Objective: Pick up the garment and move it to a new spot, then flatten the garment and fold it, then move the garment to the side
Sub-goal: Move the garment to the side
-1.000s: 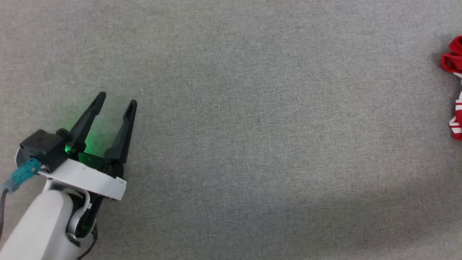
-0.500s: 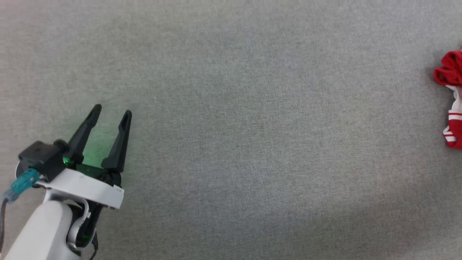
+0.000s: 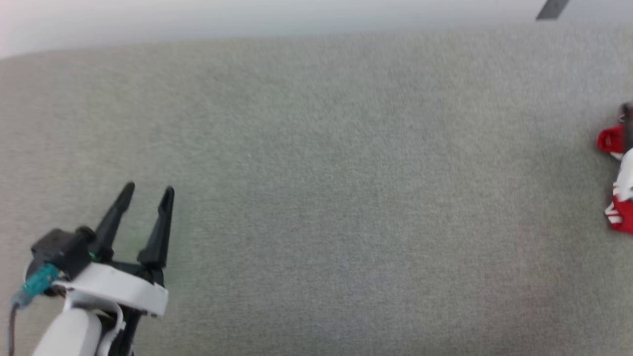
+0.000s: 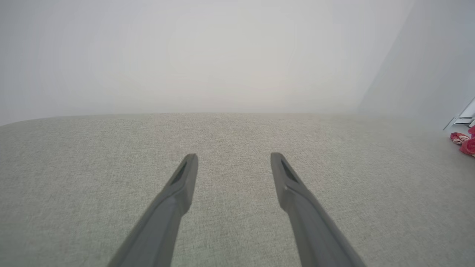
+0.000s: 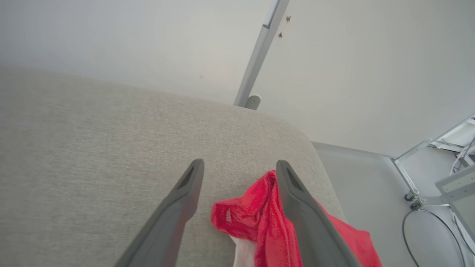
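Head view, garment (image 3: 621,188) cropped at edge

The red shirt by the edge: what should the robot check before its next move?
1. Right tool open: ok, fingers apart, not clamping the cloth.
2. Left tool open and empty: ok.
3. Garment resting on the grey fabric surface: ok.
4. Garment flat: not ok, it is a bunched heap.
5. Garment well inside the surface's edge: not ok, it sits near the right corner.
6. Cloth hanging over that edge: cannot tell.
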`<state>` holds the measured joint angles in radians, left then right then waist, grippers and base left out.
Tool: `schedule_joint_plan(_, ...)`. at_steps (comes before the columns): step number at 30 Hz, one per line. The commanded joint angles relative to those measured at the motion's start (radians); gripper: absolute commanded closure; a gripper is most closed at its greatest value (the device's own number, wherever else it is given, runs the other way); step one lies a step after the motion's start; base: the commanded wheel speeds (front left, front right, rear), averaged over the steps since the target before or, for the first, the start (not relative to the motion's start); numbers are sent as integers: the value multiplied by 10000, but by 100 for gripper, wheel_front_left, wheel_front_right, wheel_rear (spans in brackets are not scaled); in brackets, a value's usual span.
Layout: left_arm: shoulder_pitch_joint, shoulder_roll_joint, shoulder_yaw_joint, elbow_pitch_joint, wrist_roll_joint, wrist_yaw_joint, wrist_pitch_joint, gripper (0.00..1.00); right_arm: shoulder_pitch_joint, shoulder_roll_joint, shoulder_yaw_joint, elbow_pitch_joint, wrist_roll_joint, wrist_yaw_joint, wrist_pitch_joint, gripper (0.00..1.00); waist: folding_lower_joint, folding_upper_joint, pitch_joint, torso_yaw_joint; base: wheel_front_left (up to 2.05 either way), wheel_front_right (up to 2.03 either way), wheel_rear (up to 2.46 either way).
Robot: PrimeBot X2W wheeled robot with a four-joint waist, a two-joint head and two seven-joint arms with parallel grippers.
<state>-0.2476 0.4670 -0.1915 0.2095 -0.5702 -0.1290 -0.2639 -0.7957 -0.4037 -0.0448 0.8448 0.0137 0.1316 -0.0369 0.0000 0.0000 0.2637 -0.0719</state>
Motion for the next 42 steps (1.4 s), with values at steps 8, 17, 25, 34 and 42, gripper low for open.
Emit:
schedule_joint_plan(8, 924, -388, 423, 134, 335, -21, 6, 0, 1010, 694, 495, 33, 626, -21, -1587, 0, 0, 0, -1614, 677, 0, 0, 0)
schedule_joint_plan(17, 1785, -626, 1057, 342, 665, -21, 6, 0, 2577, 1326, 723, -803, 925, -21, -2263, 0, 0, 0, -2581, 729, 0, 0, 0)
schedule_joint_plan(25, 2261, -606, 1730, 485, 1223, -21, 6, 0, 4269, 1739, 376, -2691, 769, -21, -2286, 0, 0, 0, -2841, 652, 0, 0, 0)
schedule_joint_plan(34, 2718, -690, 2201, 349, 1573, -21, 6, 0, 5813, 2143, 63, -4094, 594, -21, -2289, 0, 0, 0, -3024, 656, 0, 0, 0)
schedule_joint_plan(42, 2900, -769, 2384, 388, 1537, -20, 6, 0, 6624, 2318, -81, -4821, 572, -21, -2290, 0, 0, 0, -3090, 697, 0, 0, 0)
